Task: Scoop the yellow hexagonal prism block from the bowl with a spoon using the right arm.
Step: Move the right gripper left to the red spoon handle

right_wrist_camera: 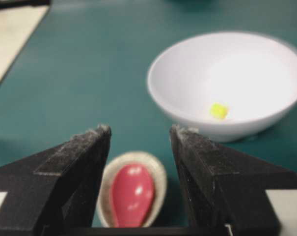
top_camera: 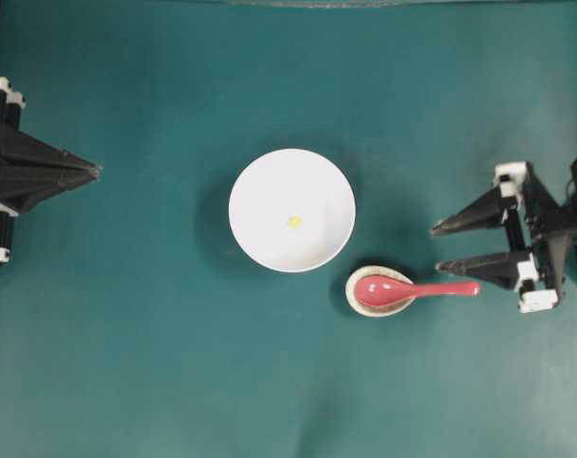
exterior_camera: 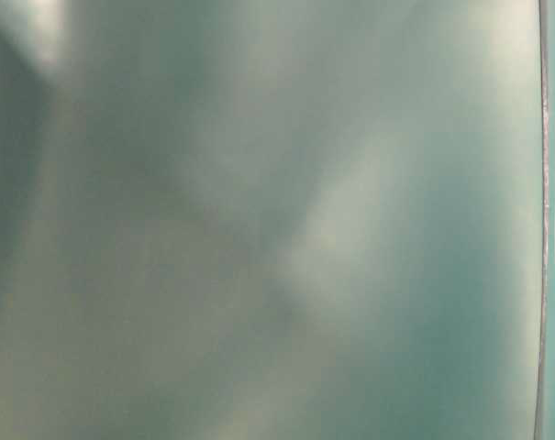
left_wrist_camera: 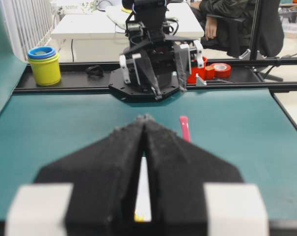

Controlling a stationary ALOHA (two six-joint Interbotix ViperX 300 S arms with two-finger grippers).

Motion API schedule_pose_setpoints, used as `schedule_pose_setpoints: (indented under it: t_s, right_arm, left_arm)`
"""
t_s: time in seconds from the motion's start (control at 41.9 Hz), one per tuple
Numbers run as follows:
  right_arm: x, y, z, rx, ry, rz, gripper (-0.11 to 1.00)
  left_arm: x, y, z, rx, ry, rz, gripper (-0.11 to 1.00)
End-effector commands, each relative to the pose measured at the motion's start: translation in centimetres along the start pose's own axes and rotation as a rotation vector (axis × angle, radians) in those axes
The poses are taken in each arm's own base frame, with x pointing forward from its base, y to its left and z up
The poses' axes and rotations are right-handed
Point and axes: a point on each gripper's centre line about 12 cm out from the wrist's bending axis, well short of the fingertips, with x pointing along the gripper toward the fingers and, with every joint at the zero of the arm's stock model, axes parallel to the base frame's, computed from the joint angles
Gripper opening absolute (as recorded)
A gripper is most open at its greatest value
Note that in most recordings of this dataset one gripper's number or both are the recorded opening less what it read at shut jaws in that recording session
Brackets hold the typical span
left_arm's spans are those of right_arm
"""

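I read the overhead view first. The white bowl [top_camera: 292, 210] sits near the middle of the green surface [top_camera: 126, 363], and the yellow hexagonal prism block [top_camera: 294, 221] lies on the bowl's floor, close to its centre. Just beside the bowl, toward the right edge of the surface, a small speckled beige dish [top_camera: 379, 291] carries the scoop of the pink-red spoon [top_camera: 412, 290]; the handle runs out level toward the right edge.

The right tool [top_camera: 439, 247] is near the right edge, its prongs spread wide and holding nothing. The tip of the spoon handle lies just beside the lower prong; I cannot tell whether they touch. The block is well apart from this tool, with the dish and the bowl's near wall between them.

From the right wrist view, I see the spoon scoop [right_wrist_camera: 132, 194] framed between the two spread prongs, and the block [right_wrist_camera: 218, 111] beyond them, up and to the right inside the bowl [right_wrist_camera: 187, 73].

The left tool [top_camera: 95, 171] is at the left edge, prongs pressed together, empty, well apart from the bowl.

The table-level view is blurred and gives me nothing usable.
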Motion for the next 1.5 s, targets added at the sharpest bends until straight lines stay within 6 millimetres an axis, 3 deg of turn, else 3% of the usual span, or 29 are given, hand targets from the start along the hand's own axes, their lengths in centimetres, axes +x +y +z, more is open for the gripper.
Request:
schedule_pose_setpoints:
  t_s: [0.0,0.287,0.669,1.48]
  right_arm:
    - [0.7,0.4,-0.6,0.008,-0.017,0.012,0.57]
    - [1.1,1.3,-4.1,0.024,0.040,-0.007,0.57]
    - [0.6,2.1,-6.9,-0.015,0.123,-0.018,0.57]
    - [0.9,1.7,-8.5,-0.133,0.221,-0.052,0.55]
  left_arm:
    - [0.3,0.0,0.7,0.009,-0.018,0.000,0.00]
    - [0.2,0.0,0.7,0.009,-0.021,0.000,0.00]
    - [0.3,0.0,0.7,-0.002,-0.021,0.000,0.00]
    - [0.3,0.1,0.6,-0.012,-0.017,0.002,0.00]
